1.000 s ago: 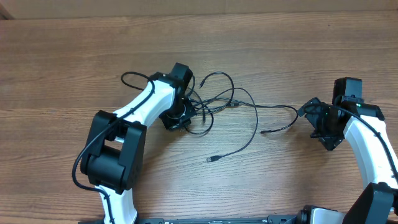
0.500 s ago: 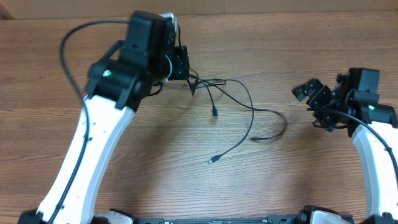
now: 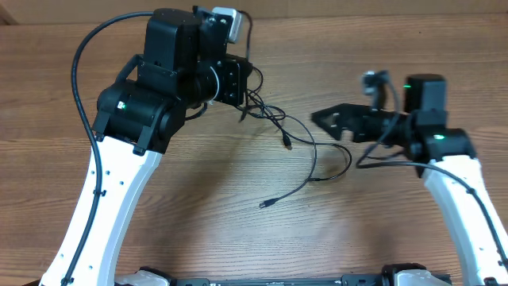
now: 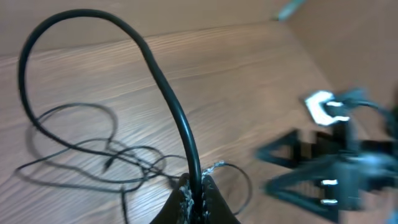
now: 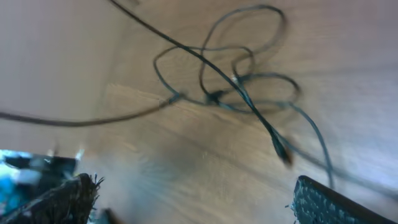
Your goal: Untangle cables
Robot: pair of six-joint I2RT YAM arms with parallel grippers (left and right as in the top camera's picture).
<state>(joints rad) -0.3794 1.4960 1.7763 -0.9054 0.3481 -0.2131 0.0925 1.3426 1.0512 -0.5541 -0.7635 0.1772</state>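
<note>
The cables (image 3: 274, 119) are thin black cords. My left gripper (image 3: 243, 97) is raised above the table's back centre and shut on one cord; the tangle hangs from it, a plug (image 3: 287, 145) dangling. One long cord trails along the table to a plug end (image 3: 266, 205). In the left wrist view the fingers (image 4: 214, 202) pinch a cord that loops up and left, with the tangle (image 4: 112, 158) below. My right gripper (image 3: 321, 121) is wide open and empty, pointing left, just right of the hanging cords. The right wrist view shows the tangle (image 5: 230, 81) ahead of the open gripper (image 5: 194, 186).
The wooden table (image 3: 373, 48) extends on all sides. The left arm's own thick black cable (image 3: 87, 48) arcs up at the left. The right arm (image 3: 456, 175) reaches in from the lower right.
The left arm has risen with the cords, pulling the tangle up and toward the back. The right gripper has swung left toward the hanging cords and now stands wide open.
</note>
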